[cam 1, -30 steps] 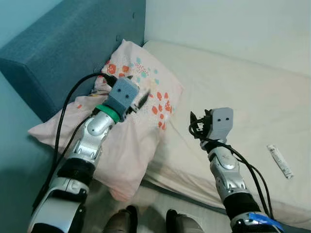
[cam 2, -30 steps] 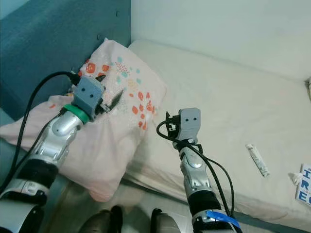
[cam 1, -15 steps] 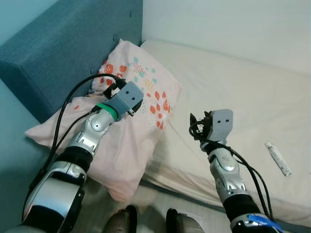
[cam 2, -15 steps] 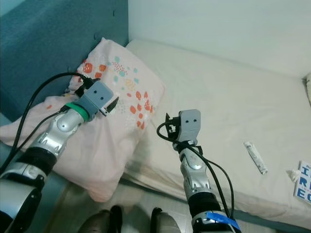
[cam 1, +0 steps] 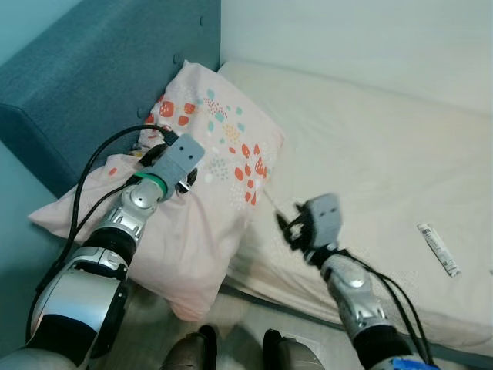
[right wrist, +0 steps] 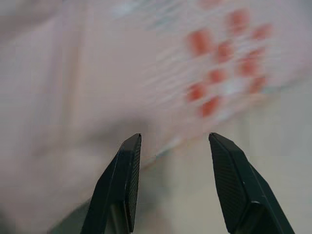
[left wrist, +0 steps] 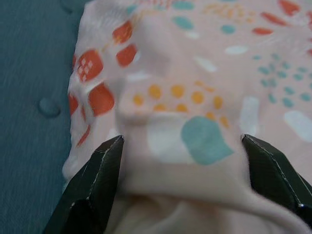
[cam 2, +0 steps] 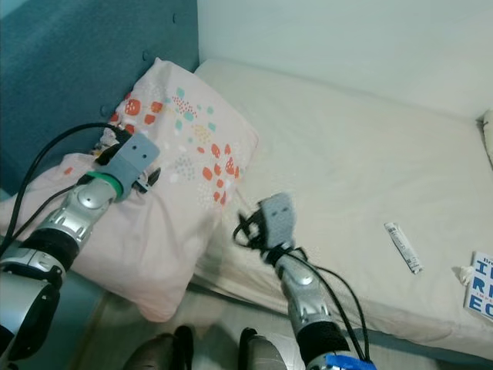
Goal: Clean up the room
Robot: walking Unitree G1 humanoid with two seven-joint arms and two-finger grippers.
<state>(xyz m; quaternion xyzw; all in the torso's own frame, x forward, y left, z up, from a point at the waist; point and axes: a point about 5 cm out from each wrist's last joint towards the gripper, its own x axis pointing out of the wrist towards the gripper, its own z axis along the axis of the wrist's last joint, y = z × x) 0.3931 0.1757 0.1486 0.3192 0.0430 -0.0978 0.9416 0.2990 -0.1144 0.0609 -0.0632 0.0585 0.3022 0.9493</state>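
A pink pillow [cam 1: 219, 200] with red, teal and yellow spots lies at the head of the bed, leaning on the blue headboard [cam 1: 85, 85]. My left gripper [left wrist: 181, 140] rests on the pillow's upper left part, open wide, with a fold of fabric bulging between its fingers [left wrist: 100, 175]. My right gripper [right wrist: 174, 137] hovers low over the mattress [cam 1: 370, 146] just off the pillow's right edge, open, nothing between its fingers. It points toward the pillow's red-spotted side.
A small white tube [cam 1: 436, 248] lies on the mattress at the right. A box with blue letters [cam 2: 481, 287] sits at the bed's right edge. The pale wall runs behind the bed. My feet [cam 1: 231, 348] stand on the floor by the bed's near edge.
My right arm has swung left and down toward the pillow's edge. My left gripper has drawn back a little to the pillow's upper left part.
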